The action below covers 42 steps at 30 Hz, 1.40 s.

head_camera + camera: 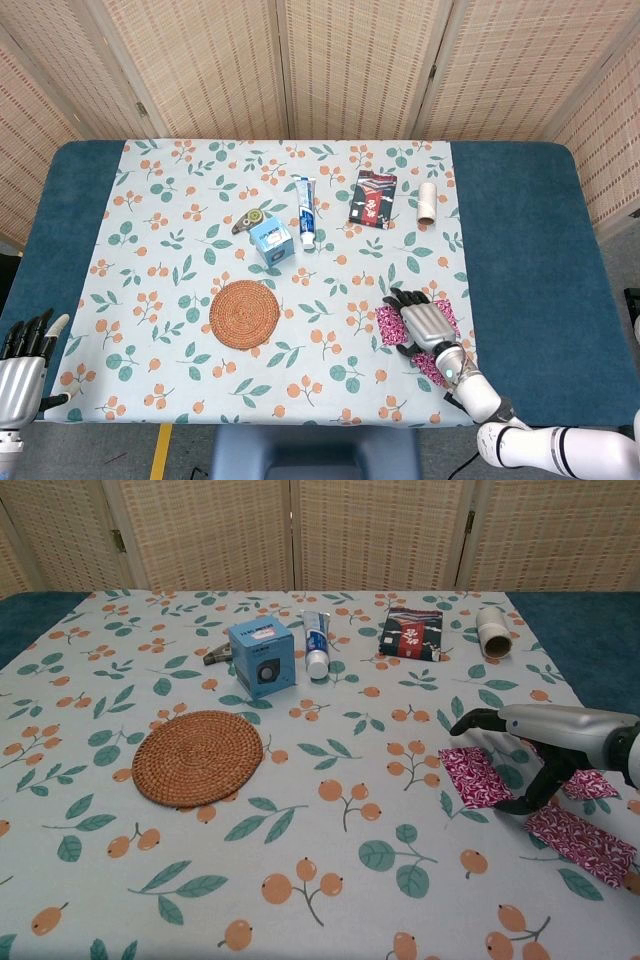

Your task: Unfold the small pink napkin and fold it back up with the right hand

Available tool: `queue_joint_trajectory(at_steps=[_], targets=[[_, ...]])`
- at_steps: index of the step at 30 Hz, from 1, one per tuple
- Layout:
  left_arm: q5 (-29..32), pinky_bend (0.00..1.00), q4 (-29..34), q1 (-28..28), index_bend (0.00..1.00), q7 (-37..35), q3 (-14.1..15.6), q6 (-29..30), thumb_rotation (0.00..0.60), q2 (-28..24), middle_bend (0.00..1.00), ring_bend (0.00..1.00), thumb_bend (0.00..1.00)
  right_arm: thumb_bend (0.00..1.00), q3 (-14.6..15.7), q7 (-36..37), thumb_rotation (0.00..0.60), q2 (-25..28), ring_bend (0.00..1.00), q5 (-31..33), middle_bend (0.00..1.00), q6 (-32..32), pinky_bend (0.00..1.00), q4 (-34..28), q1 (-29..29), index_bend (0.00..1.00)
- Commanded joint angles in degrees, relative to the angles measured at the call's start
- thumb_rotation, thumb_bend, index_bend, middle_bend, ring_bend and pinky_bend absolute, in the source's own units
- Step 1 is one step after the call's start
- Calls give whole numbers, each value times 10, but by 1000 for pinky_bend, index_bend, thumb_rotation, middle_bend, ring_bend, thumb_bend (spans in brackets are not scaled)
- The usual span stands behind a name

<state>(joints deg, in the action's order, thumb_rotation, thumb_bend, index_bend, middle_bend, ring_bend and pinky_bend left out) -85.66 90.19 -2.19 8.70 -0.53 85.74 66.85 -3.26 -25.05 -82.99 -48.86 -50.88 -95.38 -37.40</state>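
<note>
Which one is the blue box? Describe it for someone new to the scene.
Start at the round woven mat on the floral tablecloth. Just behind it stands the blue box, left of the toothpaste tube. It is the only cube-shaped thing there, light blue with a white label on top.

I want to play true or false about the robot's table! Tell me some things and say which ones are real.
1. The right hand is over the pink napkin. True.
2. The woven mat sits on top of the blue box. False: it lies flat on the tablecloth, apart from the box.
3. The toothpaste tube lies beside the blue box. True.
4. The left hand holds the cardboard roll. False: the hand is empty at the table's edge.
</note>
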Motion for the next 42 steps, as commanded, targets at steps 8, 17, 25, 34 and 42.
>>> queue_joint_trajectory(at_steps=[8,17,25,34,42], targets=[[2,0,0,1,112,-1,0,0,600,-1,0,57,170,321,0,0,595,-5,0,11,35,2,0,9,-10,136],[3,0,-2,2,112,-2,0,0,600,-1,0,57,170,321,8,-6,595,-10,0,12,38,-7,0,8,-12,147],[3,0,-3,1,112,-4,1,-2,600,-1,0,57,170,322,10,-5,593,-8,0,13,38,-10,0,5,-13,147],[4,0,-5,1,112,-5,0,-2,600,0,0,57,170,321,12,-13,594,-12,0,31,38,-1,0,12,-23,148],[4,0,-7,2,112,-8,1,-1,600,1,0,57,170,321,14,-13,594,-16,0,35,51,-7,0,14,-24,205]])
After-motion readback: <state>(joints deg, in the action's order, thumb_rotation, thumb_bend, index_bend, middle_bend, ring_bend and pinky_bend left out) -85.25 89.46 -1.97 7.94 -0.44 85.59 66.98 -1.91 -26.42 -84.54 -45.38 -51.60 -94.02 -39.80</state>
